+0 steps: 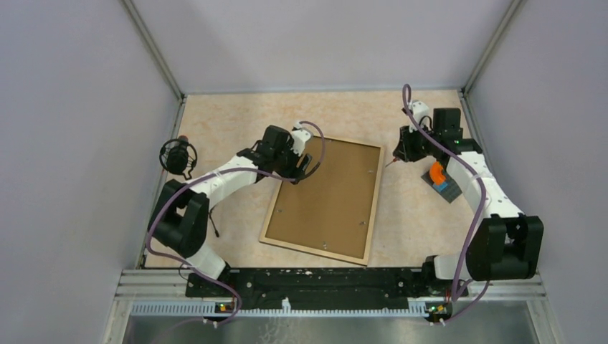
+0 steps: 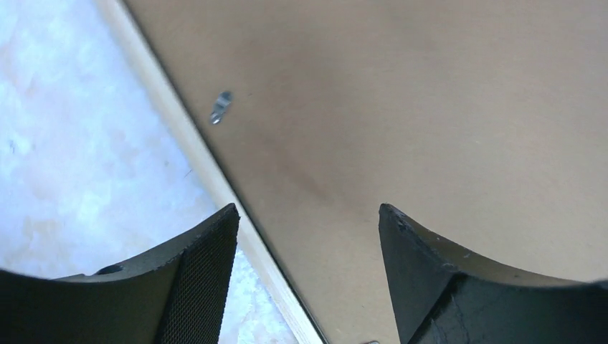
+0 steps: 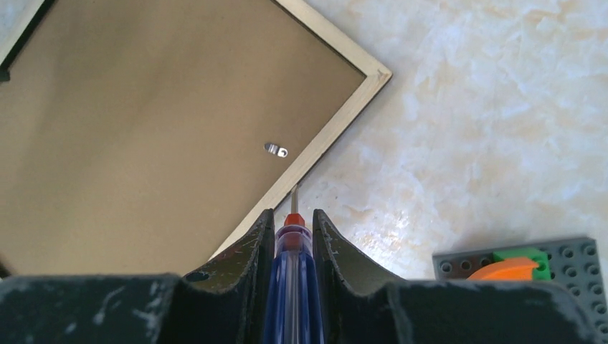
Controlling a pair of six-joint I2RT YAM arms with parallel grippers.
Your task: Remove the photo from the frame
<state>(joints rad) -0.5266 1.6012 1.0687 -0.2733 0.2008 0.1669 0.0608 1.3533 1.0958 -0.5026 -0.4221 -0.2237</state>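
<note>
Black and round, a small object with a red tip [image 1: 178, 156] stands near the table's [image 1: 416, 222] left edge, at about 9 o'clock from the frame.

Next comes the left claw [image 2: 307, 209]. It hangs over the frame's [image 1: 326, 197] corner at about 11 o'clock, its two fingers wide apart and holding nothing. One finger is above the table and the other above the brown board. A small metal clip [image 2: 221, 107] lies on the board just beside the pale border.

The frame lies flat in the middle of the table, back side up and turned a little clockwise. Its front side is hidden.

At about 2 o'clock from the frame, the right claw [image 3: 294, 215] is clamped on a blue-handled screwdriver [image 3: 287, 301]. The thin shaft points at the frame's outer edge, near another clip [image 3: 276, 149]. I cannot tell if the tip touches the border.

At about 3 o'clock, a grey brick plate [image 3: 566, 258] carries an orange piece [image 3: 505, 269] and a green piece [image 3: 527, 252].
</note>
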